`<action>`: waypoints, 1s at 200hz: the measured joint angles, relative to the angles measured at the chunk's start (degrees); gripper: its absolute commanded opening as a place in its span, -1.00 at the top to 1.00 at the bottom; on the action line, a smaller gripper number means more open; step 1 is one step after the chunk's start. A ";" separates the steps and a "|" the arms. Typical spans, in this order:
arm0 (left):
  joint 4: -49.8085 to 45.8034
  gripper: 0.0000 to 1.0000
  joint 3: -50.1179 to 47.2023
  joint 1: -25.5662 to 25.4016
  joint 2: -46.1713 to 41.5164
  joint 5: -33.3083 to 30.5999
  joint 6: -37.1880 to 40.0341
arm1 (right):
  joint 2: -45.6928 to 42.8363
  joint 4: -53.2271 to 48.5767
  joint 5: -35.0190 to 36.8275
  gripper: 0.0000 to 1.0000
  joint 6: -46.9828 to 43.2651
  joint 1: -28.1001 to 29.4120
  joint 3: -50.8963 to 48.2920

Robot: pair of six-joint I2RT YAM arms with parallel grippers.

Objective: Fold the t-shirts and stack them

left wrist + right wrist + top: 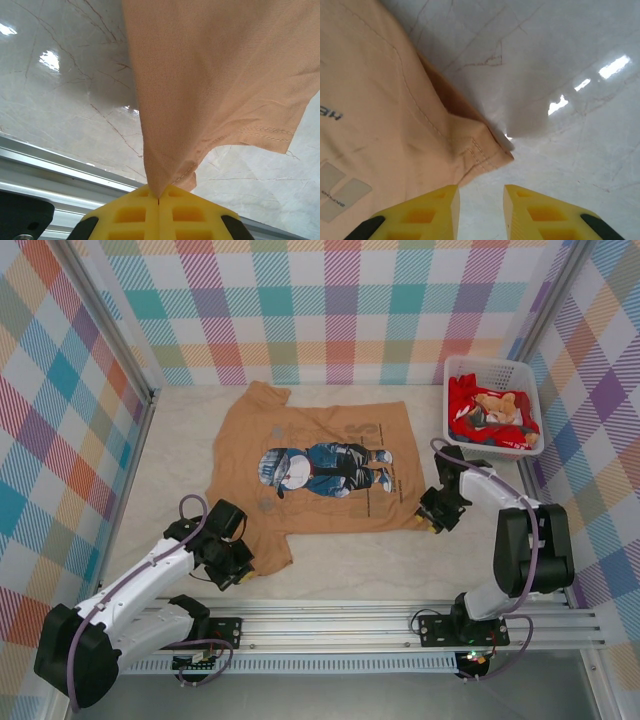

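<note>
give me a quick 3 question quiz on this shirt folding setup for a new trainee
1. True or false: the right gripper is shut on the tan t-shirt.
2. Which gripper has shirt cloth pinched? A) left gripper B) right gripper C) both
3. Fill in: the tan t-shirt lies spread on the table with its printed side facing ____.

Key:
1. False. Its fingers stand open beside the shirt's corner.
2. A
3. up
</note>
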 measured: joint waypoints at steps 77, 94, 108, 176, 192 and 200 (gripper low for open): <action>0.22 1.00 0.00 0.00 1.49 0.00 0.20 | 1.68 0.72 -0.04 0.36 1.73 -0.09 -0.42; 0.22 1.00 0.00 0.00 1.77 0.00 0.20 | 2.97 1.27 -0.07 0.36 2.01 -0.09 -0.42; 0.22 1.00 0.02 0.00 2.14 0.00 0.39 | 4.17 1.81 -0.09 0.36 2.56 -0.09 -0.42; -1.29 1.00 1.53 0.00 2.47 -1.53 1.14 | 5.40 2.60 0.09 1.00 2.78 0.66 0.13; -2.47 1.00 2.05 0.00 1.09 -1.86 1.95 | 4.92 1.99 1.03 1.00 2.27 1.64 0.48; -3.37 1.00 2.23 -0.02 0.07 -1.86 2.47 | 4.20 1.42 1.29 1.00 1.84 2.36 0.50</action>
